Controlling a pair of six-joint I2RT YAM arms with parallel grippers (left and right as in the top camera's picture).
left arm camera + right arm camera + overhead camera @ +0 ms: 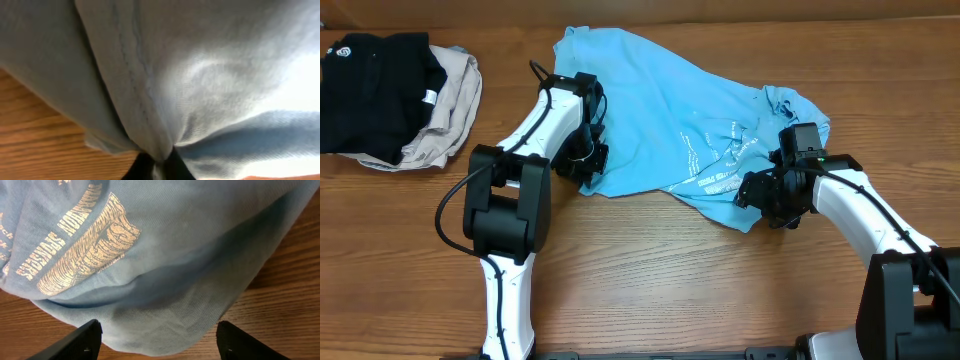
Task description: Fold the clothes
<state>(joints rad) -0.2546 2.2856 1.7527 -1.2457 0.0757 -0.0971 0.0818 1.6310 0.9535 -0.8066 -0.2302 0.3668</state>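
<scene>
Two-arm folding station, seen from overhead and from both wrists. The sky-blue T-shirt (660,110) lies rumpled on the wooden table (670,300), spread from the far centre toward the right, print side up, between the two arms. The left gripper (159,167) is clamped on a gathered ridge of cloth at the shirt's near-left edge; the fabric puckers into the dark fingertips and a stitched seam runs down toward the pinch. The right gripper (160,350) stands wide, one finger (75,342) on either side of a rounded bulge at the shirt's near-right edge, gripping nothing. Likely faults: the left pinch appears to take a bunched fold, not a single flat hem, so a pull may drag several layers together and tighten the creases instead of spreading them; a shallow bite could also slip free under tension. The right claw, closing on the bulge, may catch upper and lower layers at once, or scrape the wood if it is too low. Unequal pulls from the two sides would probably skew the shirt. The black garment (370,90) and the beige garment (455,105), heaped together at the far left, lie well away from the T-shirt. Count: one T-shirt, one black garment, one beige garment, two grippers, one table.
</scene>
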